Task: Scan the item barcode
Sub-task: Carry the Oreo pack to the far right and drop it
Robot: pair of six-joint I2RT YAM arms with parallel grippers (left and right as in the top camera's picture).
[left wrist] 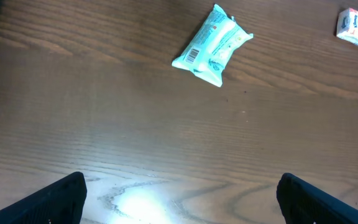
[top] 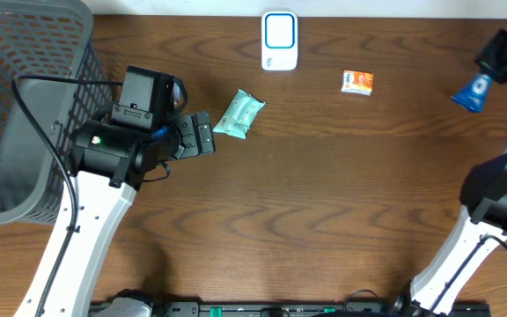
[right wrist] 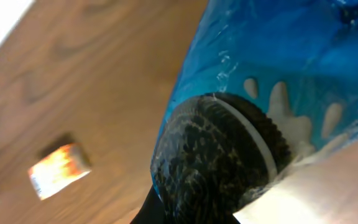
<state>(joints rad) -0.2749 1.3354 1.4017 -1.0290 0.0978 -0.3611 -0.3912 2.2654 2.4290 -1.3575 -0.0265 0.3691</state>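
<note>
My right gripper is at the far right edge of the table, shut on a blue cookie packet that hangs below it. That packet fills the right wrist view, with a dark cookie printed on it, and hides the jaws. The white barcode scanner stands at the back centre. A teal packet lies on the table, and its barcode label faces up in the left wrist view. My left gripper sits just left of the teal packet, open wide, with only bare wood between its fingertips.
A small orange and white box lies right of the scanner, also seen as the box and, blurred, the box. A grey mesh basket fills the left end of the table.
</note>
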